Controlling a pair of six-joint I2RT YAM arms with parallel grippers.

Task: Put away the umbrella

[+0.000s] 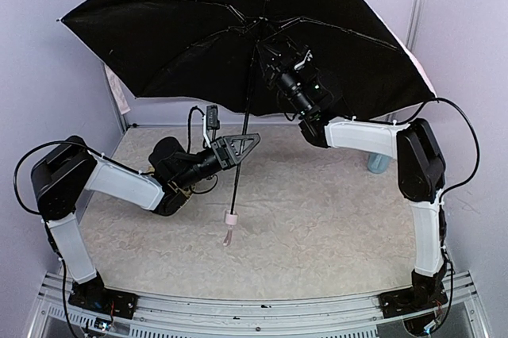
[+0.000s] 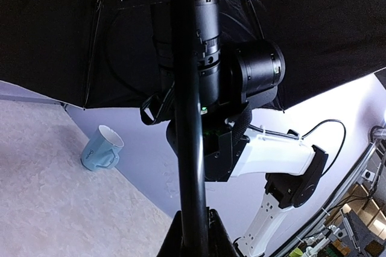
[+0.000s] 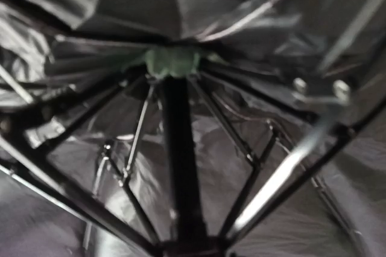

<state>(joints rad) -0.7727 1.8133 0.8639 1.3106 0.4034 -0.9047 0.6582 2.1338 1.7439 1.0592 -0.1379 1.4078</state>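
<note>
one umbrella (image 1: 198,36), one mug (image 2: 101,148), two robot arms (image 1: 119,183)

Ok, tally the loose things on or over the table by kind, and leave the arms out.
Umbrella: 1
Mug: 1
Total: 2

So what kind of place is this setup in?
Likely a robotics lab test cell: left arm and right arm mounted on a metal rail, plain pale walls, a mat-covered table.
</note>
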